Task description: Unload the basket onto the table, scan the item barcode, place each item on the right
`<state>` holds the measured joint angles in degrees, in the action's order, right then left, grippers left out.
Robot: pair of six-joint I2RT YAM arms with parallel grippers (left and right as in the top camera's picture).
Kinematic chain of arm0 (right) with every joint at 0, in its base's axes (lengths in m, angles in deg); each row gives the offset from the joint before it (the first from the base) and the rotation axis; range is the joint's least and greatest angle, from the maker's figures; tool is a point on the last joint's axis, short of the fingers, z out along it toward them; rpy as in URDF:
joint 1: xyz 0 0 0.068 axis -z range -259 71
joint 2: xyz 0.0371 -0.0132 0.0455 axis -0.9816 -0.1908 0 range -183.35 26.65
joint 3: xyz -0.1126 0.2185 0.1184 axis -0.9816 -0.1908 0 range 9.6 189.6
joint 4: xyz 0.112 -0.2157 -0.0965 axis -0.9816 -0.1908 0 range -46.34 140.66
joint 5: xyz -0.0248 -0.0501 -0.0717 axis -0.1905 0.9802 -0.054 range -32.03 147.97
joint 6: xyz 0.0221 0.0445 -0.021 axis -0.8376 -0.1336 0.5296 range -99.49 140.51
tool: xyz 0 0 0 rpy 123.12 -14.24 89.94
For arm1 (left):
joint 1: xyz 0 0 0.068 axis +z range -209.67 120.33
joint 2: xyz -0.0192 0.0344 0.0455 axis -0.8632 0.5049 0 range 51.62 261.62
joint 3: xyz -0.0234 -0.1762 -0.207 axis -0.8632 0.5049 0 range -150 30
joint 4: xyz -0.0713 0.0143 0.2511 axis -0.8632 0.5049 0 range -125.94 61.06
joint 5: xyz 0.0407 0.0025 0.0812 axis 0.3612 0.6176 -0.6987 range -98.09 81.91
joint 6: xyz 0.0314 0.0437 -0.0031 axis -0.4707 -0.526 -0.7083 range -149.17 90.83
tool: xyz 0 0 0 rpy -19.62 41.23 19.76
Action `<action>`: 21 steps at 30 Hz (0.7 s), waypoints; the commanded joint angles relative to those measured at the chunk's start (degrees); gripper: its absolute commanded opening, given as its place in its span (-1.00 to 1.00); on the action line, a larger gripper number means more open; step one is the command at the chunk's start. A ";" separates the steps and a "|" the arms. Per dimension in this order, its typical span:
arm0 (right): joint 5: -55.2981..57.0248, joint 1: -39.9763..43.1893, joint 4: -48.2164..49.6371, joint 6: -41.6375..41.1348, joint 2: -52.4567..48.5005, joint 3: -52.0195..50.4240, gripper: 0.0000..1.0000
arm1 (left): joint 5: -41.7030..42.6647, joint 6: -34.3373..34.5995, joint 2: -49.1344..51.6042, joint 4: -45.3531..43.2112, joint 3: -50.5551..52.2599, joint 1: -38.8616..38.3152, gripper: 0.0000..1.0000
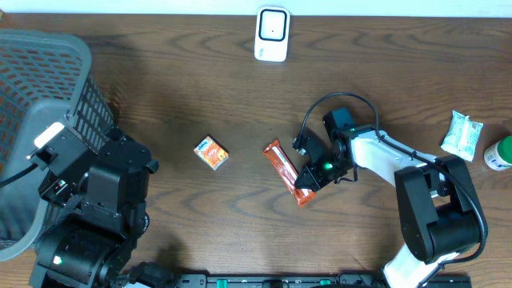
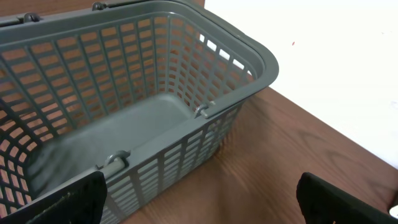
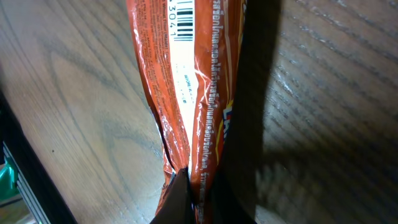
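Note:
The item is a long orange snack packet (image 1: 282, 166) lying on the wooden table right of centre. My right gripper (image 1: 306, 190) is shut on its near end. In the right wrist view the packet (image 3: 186, 81) runs up from the dark fingers (image 3: 177, 199), pinched between them, with its barcode (image 3: 185, 22) showing at the top. A white scanner (image 1: 271, 34) stands at the table's far edge, apart from the packet. My left gripper (image 2: 199, 202) is open with nothing between its fingers (image 2: 62, 202), hovering beside the grey basket (image 2: 186, 68).
The grey basket (image 1: 32, 88) fills the left side by the left arm (image 1: 96, 200). A small orange box (image 1: 211, 153) lies left of the packet. A white-green pouch (image 1: 462, 135) and a green-capped bottle (image 1: 498, 153) sit at the right edge.

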<state>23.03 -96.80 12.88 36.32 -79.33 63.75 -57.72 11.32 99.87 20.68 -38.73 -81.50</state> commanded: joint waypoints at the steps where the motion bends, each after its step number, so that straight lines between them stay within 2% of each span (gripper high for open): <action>1: 5.99 -0.39 -0.11 -1.22 -1.92 0.35 -0.97 | -0.50 0.28 -0.02 0.15 -0.87 0.28 0.96; 6: -0.33 -0.39 -4.07 -0.24 1.03 9.35 -0.97 | -0.50 0.28 -0.02 0.15 -0.87 0.28 0.96; 11: -5.70 -0.52 -7.85 3.80 9.49 16.20 -0.97 | -0.50 0.28 -0.02 0.15 -0.87 0.28 0.96; 21: -4.11 -0.68 -18.10 10.62 26.88 16.26 -0.97 | -0.50 0.28 -0.02 0.15 -0.87 0.28 0.96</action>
<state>19.16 -97.11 -4.04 43.56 -56.14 79.29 -57.72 11.32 99.87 20.68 -38.73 -81.50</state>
